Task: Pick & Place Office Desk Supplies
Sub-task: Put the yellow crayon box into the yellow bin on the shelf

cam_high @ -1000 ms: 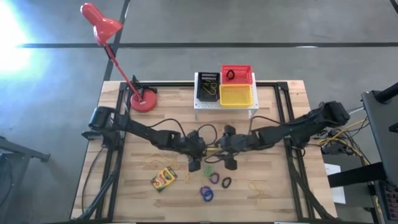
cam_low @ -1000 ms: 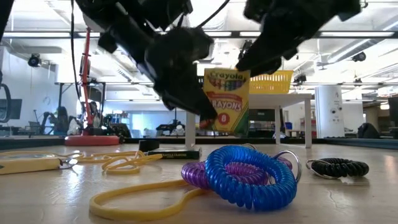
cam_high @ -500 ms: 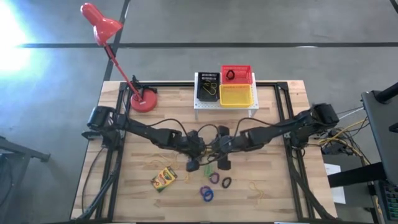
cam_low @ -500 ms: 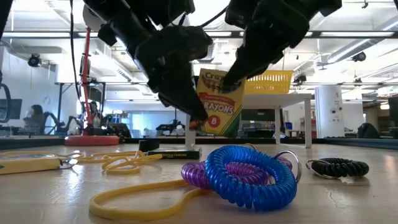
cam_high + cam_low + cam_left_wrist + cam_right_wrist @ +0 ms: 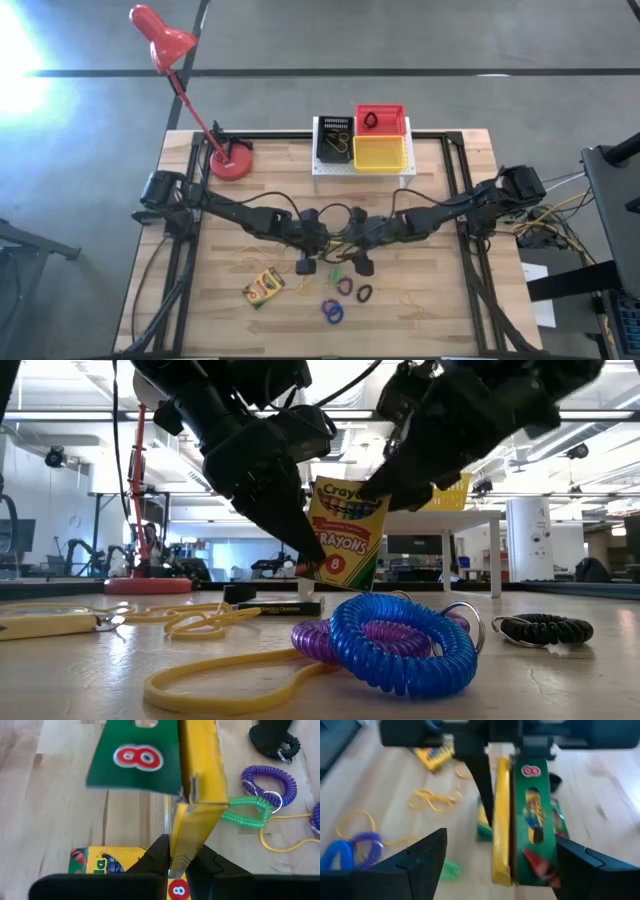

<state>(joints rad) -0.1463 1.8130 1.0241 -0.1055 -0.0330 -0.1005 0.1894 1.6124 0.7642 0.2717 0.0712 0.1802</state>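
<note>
Near edge first, high view: you've got blue rings (image 5: 332, 312) at about 6 o'clock from the table (image 5: 440, 330) centre, a purple ring (image 5: 344, 286) and a black ring (image 5: 365, 294) just behind them, a green ring (image 5: 336, 272) beside the purple one. A spare crayon box (image 5: 264, 288) lies flat at 7 o'clock, and yellow rubber bands (image 5: 414, 303) lie at 5 o'clock, more loops behind the spare box. In the low view the blue coil (image 5: 403, 643) and purple coil (image 5: 318, 640) sit right in front of the held box, touching each other.

Mid table: your left gripper (image 5: 307, 265) has narrow jaws pinching the bottom edge of the held crayon box (image 5: 346, 532), which hangs tilted off the table. Left wrist view shows the jaws clamped on its yellow side (image 5: 192, 827). Your right gripper (image 5: 360, 266) sits at 3 o'clock of the box, jaws wide, straddling it with no clear contact.

Far edge: white stand (image 5: 330, 168) at 12 o'clock with black basket (image 5: 335, 140), red basket (image 5: 382, 118) and yellow basket (image 5: 380, 153); red lamp (image 5: 230, 163) at 10 o'clock.

Against a second ago: the box was upright, now it leans, and your right arm has moved in closer to the left one.
</note>
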